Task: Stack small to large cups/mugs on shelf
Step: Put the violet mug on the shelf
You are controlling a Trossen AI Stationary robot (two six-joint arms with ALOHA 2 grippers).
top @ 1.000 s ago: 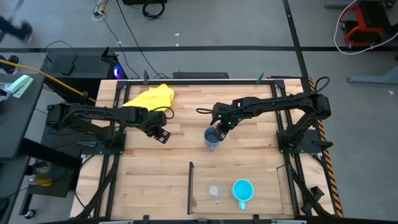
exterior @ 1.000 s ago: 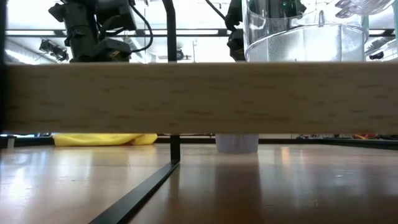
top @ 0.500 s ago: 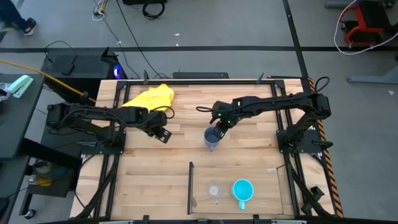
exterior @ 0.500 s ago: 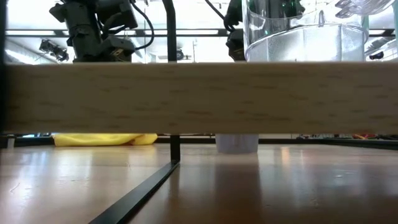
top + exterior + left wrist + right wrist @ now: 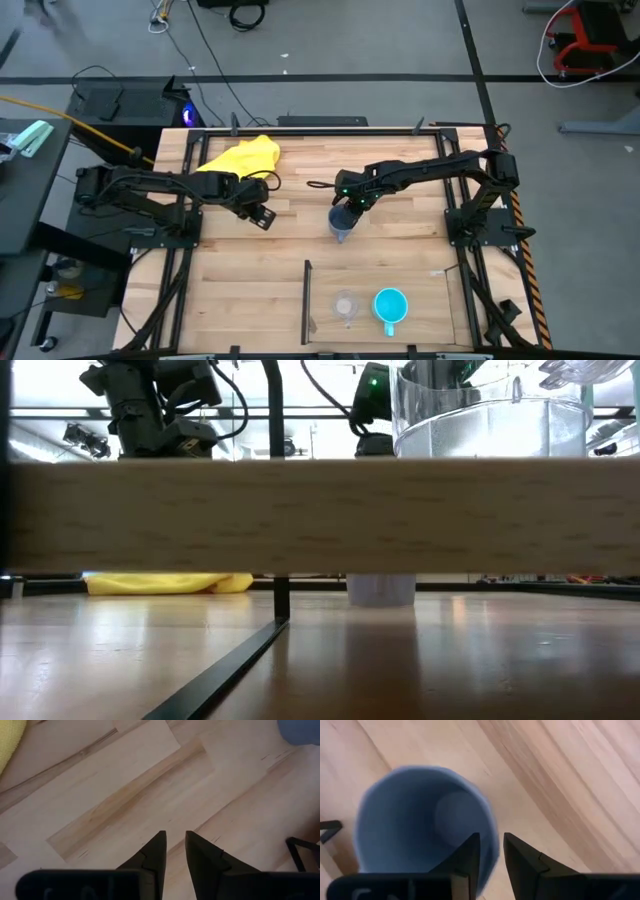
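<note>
The grey-blue mug (image 5: 341,222) stands upright on its base at the table's middle; its base shows in the low view (image 5: 380,590). My right gripper (image 5: 347,203) is over the mug's far rim, open. The clear cup (image 5: 346,305) and the cyan mug (image 5: 390,305) stand side by side on the shelf section (image 5: 420,290) at the near right, beside the dark divider (image 5: 306,300). My left gripper (image 5: 262,217) is part open and empty, low over the wood left of the mug (image 5: 175,836). My right gripper has the grey-blue mug's rim (image 5: 496,832) between its two fingers, one finger (image 5: 470,852) inside the mug and one (image 5: 520,855) outside. The fingers come from above, slanting down from the far right. The mug stands upright with its base on the table.
A yellow cloth (image 5: 243,157) lies at the far left of the table. Black frame rails (image 5: 455,215) run along the table's sides. In the low view a wooden plank (image 5: 320,515) crosses the foreground, with the clear cup (image 5: 470,410) above it.
My right arm has swung a little toward the table's left edge, and its gripper has come closer over the grey-blue mug. The mug has stayed where it was.
</note>
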